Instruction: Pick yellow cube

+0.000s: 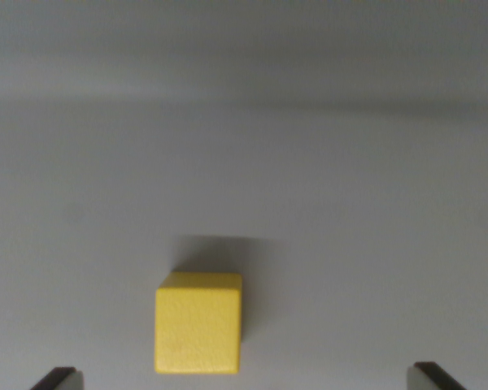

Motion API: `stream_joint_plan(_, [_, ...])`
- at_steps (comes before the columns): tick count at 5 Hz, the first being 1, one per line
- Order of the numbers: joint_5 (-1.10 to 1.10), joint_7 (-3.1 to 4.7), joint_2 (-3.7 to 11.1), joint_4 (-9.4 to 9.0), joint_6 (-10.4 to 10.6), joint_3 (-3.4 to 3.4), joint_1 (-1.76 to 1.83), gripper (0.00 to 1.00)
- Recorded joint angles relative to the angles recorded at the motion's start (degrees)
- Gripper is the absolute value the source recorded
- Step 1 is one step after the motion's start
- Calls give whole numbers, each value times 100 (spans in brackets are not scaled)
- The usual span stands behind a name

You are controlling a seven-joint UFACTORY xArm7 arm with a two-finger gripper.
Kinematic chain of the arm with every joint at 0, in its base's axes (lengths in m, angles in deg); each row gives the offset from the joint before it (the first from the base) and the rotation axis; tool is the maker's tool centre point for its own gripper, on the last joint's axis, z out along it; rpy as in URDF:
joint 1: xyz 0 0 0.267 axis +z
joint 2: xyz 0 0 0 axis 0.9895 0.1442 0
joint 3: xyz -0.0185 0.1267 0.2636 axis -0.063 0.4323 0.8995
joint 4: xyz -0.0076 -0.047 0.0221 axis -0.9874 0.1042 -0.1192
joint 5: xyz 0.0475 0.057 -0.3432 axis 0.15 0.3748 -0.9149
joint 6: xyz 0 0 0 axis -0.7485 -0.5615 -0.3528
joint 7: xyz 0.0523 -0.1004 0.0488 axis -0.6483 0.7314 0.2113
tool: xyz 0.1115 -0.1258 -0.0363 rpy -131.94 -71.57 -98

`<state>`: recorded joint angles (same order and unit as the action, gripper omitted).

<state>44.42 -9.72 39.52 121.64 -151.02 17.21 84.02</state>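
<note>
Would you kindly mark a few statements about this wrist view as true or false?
1. The yellow cube lies on a plain grey surface. True.
2. The fingers are closed on the cube. False: they stand apart, touching nothing.
3. The cube sits nearer the wrist view's left finger. True.
4. A second cube lies beside it. False: only one shows.
5. The cube is lifted off the surface. False: it rests there.

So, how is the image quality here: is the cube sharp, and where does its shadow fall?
In the wrist view the background is soft and slightly grainy; the yellow cube has fairly sharp edges. Its shadow falls just behind it, above it in the picture, faint and diffuse. The lighting is even, with no glare on the grey surface. The fingertips of the gripper show only as dark corners at the bottom edge.
</note>
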Motion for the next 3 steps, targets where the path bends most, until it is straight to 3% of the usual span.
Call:
stream_joint_plan(1, [6,-14,138,-139,253,21,18,0])
stream_joint_plan(2, [6,-14,138,-139,253,21,18,0])
stream_joint_plan(3, [11,-29,279,-280,512,43,36,0])
